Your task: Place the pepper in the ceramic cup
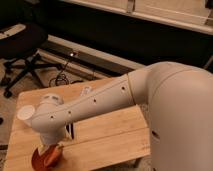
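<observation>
The white ceramic cup (25, 113) stands at the table's left edge, just left of my wrist. My gripper (56, 141) hangs under the white wrist, low over the front left of the table and mostly hidden by the arm. Right below it sits the orange-brown bowl (44, 159). An orange-red shape (52, 151) at the bowl's upper right rim looks like the pepper. I cannot tell whether it is held or lying in the bowl. The gripper is to the right of the cup and nearer the front.
The light wooden table (110, 135) bears a small clear item (86, 91) near its back edge. A black office chair (25, 45) stands on the floor behind at the left. Cables (62, 77) lie on the floor behind the table.
</observation>
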### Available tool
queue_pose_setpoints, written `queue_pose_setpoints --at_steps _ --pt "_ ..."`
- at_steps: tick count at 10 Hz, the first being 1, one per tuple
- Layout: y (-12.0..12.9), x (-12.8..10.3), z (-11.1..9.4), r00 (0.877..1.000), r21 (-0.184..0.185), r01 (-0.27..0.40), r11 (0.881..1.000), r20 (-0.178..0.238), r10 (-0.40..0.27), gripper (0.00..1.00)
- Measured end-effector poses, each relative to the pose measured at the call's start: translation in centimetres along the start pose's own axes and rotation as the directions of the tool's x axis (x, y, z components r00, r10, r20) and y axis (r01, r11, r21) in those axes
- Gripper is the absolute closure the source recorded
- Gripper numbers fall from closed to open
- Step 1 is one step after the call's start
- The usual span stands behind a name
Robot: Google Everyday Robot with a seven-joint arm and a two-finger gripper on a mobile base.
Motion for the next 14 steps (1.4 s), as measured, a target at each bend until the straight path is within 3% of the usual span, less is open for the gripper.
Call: queue_pose_setpoints --at_steps 5,14 --pt "0.1 -0.2 1.9 1.0 -0.022 0.008 1.0 0.028 -0.008 0.2" --pt "-0.7 -0.3 3.2 0.993 0.005 -0.02 1.0 0.12 0.019 0.2"
